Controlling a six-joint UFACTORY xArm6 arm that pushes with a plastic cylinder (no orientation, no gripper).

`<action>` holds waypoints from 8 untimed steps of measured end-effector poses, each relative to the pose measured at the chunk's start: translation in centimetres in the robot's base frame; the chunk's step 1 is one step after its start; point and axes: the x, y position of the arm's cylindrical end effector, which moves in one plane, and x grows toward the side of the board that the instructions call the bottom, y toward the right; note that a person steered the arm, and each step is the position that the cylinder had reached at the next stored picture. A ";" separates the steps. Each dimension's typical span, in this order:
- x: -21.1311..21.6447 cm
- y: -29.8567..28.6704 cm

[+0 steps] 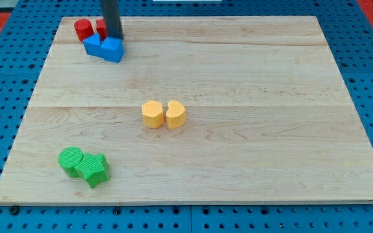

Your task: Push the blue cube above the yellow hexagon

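Down at the upper left of the frame, my tip (113,37) stands at the end of the straight dark rod; it grips nothing and has no jaws to open or close. The tip sits at the top edge of the blue blocks, seemingly touching them, between the two red pieces and the blue pair.

Two blue blocks lie pressed together there on the pale wooden board (238,84): a blue cube-like block (94,45) on the frame's right of the pair, and a blue block with a pointed front (113,49) on its left; which of them has the true cube shape is hard to make out. Just above them sit a red cylinder (82,29) and a second red block (101,28), partly hidden behind the rod.

Near the middle of the frame, well apart from the blue pair, a yellow hexagon block (152,114) rests beside a yellow heart-like block (175,114), the two touching or nearly so.

At the lower left, a green cylinder (71,161) and a green star-like block (94,169) lie against each other.
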 end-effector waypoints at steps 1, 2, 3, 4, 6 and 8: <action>6.9 1.3; 6.1 -2.0; 5.4 -7.4; 7.4 -12.6; 16.1 0.6; 12.8 -8.6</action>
